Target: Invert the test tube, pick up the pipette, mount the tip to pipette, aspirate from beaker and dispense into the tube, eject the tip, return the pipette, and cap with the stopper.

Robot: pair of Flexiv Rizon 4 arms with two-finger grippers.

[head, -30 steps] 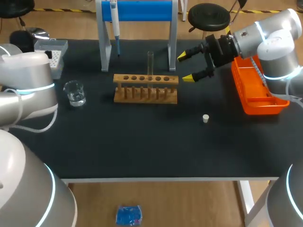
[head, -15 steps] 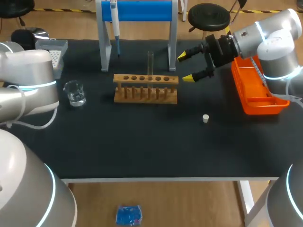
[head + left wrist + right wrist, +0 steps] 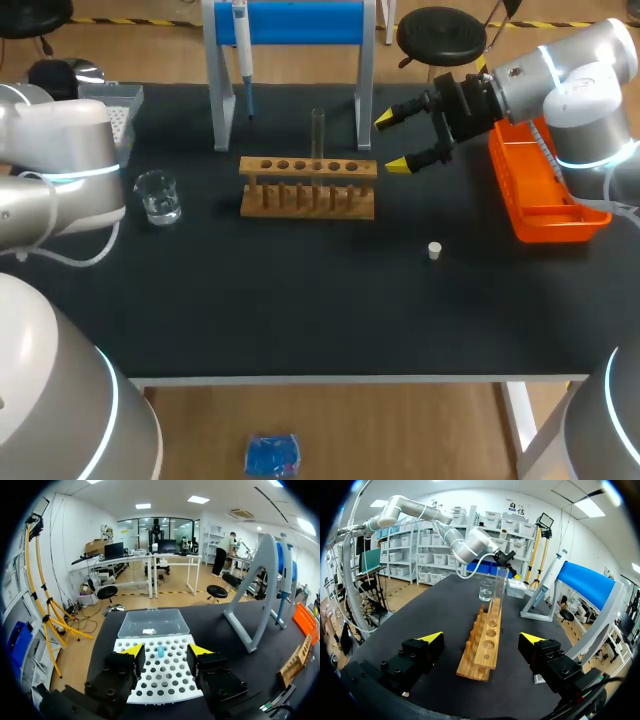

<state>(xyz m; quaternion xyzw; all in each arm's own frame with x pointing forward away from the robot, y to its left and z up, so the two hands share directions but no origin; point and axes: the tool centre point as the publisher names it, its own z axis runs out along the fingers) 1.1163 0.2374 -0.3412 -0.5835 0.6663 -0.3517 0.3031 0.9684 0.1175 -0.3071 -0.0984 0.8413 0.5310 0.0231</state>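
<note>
Test tube [image 3: 318, 135] stands in the rack [image 3: 308, 187] near the bench's back edge overhead, right hand [image 3: 396, 141] open off the rack's right end; left wrist shows left hand [image 3: 163, 652] open over the tip box [image 3: 160, 677]; right wrist sights along the rack, where an off-line grab might jar the glass.

Black table [image 3: 300, 310]. On it: wooden rack [image 3: 308, 187] mid-back, blue stand [image 3: 300, 22] behind it near the far edge. Beaker [image 3: 158, 196] left of the rack, tip box [image 3: 115, 110] in the far-left corner. Orange tray [image 3: 540, 190] at the right edge. White stopper [image 3: 434, 250] alone, front-right of the rack.
</note>
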